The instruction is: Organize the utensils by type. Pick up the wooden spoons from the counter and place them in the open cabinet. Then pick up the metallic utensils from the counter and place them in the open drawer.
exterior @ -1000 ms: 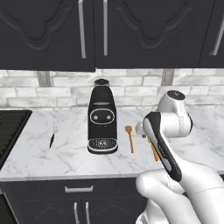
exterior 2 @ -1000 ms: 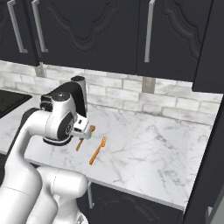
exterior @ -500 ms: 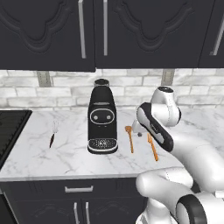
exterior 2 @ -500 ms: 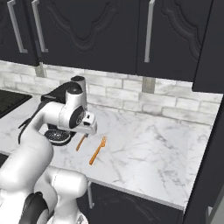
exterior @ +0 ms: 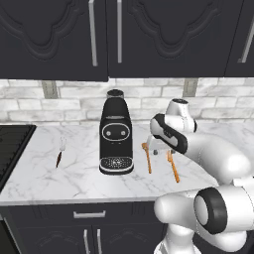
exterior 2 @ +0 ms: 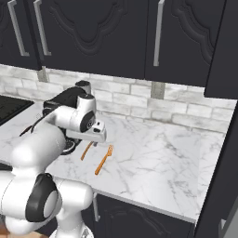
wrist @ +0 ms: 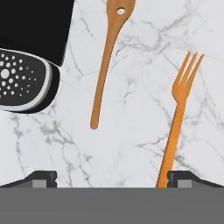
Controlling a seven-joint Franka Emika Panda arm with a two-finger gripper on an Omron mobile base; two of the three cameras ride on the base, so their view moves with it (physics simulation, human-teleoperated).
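Two orange utensils, a wooden spoon and a fork, lie side by side on the marble surface beneath the wide-open, empty end effector, beside a black coffee machine.

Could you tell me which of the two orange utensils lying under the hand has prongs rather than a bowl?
The orange fork, farther from the coffee machine; its head splits into prongs. The wooden spoon beside the machine ends in a rounded bowl with a hole.

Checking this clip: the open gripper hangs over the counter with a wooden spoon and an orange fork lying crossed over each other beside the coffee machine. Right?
Not quite. In the hand view the wooden spoon and the orange fork lie apart, side by side, not crossed. The rest holds: open gripper, counter, coffee machine.
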